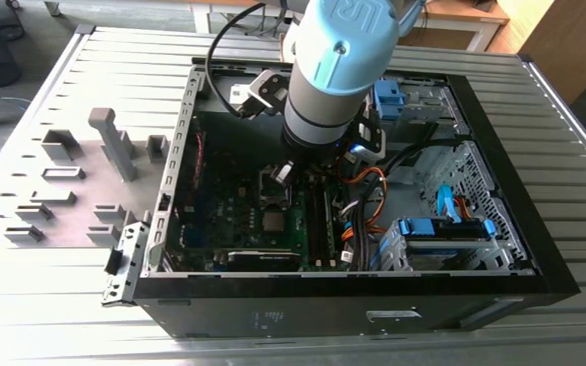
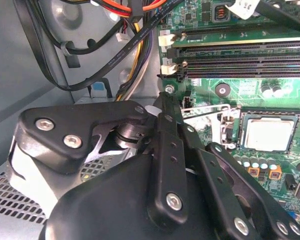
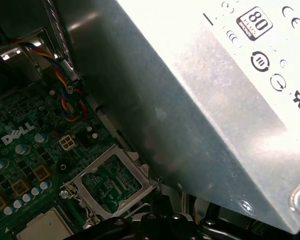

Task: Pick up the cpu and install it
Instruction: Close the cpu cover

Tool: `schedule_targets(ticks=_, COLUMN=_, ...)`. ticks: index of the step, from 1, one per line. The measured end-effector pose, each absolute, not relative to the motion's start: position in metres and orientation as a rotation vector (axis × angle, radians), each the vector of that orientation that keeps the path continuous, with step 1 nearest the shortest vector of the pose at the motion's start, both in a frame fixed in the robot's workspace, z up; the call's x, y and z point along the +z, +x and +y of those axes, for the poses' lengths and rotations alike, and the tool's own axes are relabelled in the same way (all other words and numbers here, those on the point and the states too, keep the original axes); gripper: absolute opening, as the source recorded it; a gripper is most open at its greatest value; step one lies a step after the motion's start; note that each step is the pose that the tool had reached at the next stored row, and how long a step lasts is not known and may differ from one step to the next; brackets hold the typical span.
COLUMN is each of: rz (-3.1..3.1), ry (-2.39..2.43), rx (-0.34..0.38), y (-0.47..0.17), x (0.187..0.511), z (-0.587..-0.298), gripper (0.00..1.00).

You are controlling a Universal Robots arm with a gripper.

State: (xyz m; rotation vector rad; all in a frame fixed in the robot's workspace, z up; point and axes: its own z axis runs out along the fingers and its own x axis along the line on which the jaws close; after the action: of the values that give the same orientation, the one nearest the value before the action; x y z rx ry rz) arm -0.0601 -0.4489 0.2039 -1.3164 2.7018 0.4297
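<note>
The cpu (image 2: 267, 135) is a small square chip with a silvery top, lying flat in the motherboard socket; it also shows in the exterior view (image 1: 272, 223) and as a pale corner in the first wrist view (image 3: 42, 227). The socket's metal load frame (image 3: 110, 182) stands swung open beside it. My gripper (image 2: 166, 100) hangs inside the computer case (image 1: 171, 175), its black fingers brought together over the open frame, a short way from the cpu. Nothing shows between the fingers. In the exterior view the gripper (image 1: 283, 171) sits just beyond the socket, under the arm.
A grey power-supply box (image 3: 215, 100) stands close beside the gripper. Memory slots (image 2: 250, 55) and bundled cables (image 1: 359, 191) lie near the socket. Blue drive caddies (image 1: 441, 229) fill the case's side on the exterior view's right. Grey holder blocks (image 1: 59, 145) stand on the table at its left.
</note>
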Motion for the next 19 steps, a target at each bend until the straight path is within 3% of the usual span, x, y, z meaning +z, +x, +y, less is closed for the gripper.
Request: schedule_targets(ticks=19, rz=2.700, ry=-1.316, rx=0.433, y=-0.0601, x=0.1994, z=-0.4489, gripper=0.11)
